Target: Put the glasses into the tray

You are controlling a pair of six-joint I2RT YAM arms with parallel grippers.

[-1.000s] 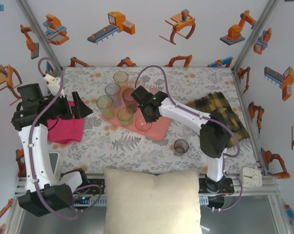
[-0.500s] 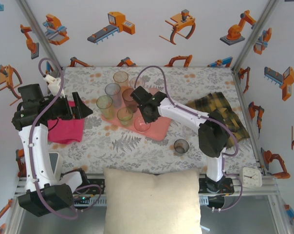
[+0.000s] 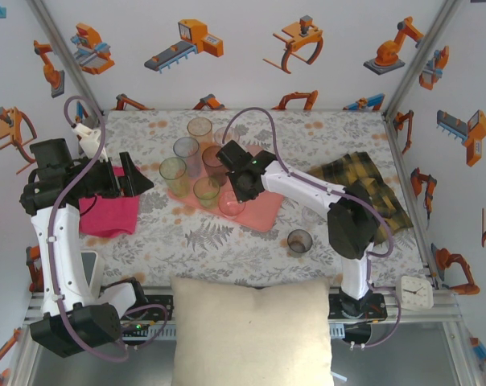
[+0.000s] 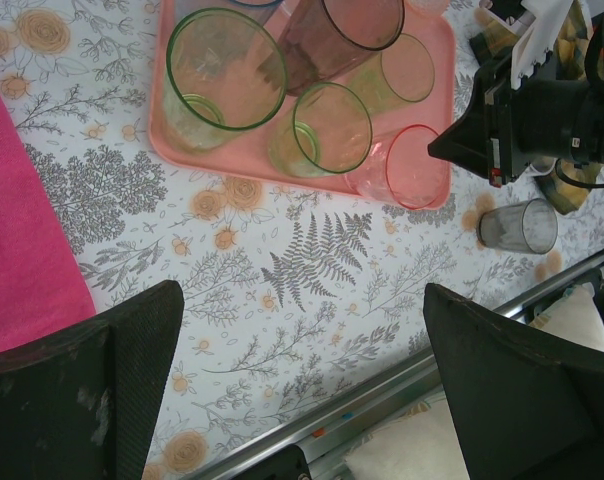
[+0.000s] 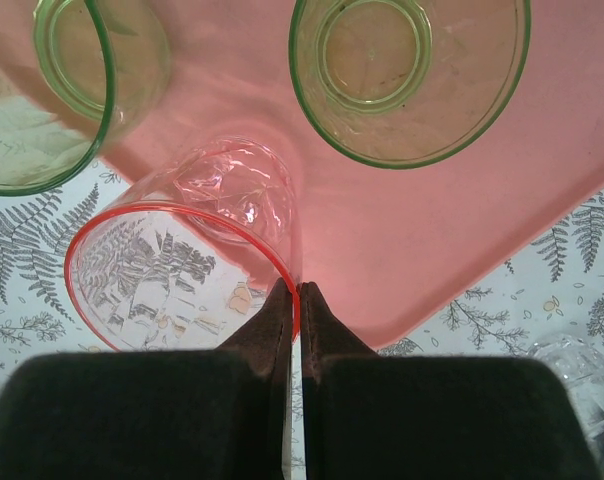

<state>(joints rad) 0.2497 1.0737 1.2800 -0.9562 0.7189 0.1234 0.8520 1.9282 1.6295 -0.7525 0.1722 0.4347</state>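
Pink tumbler [image 5: 182,270]: translucent, faceted plastic with a red rim. It sits at the lower edge of the tray [image 5: 432,230], mouth up, its long axis leaning toward the lower left of the right wrist view. The right gripper [image 5: 294,290] is closed, its dark fingers pinching the thin rim wall. The tray is smooth, salmon-pink and round-cornered. Two green tumblers [image 5: 412,70] stand upright above. The left gripper [image 4: 302,290] is spread wide and holds nothing. The table [image 4: 312,260] has a fern print.
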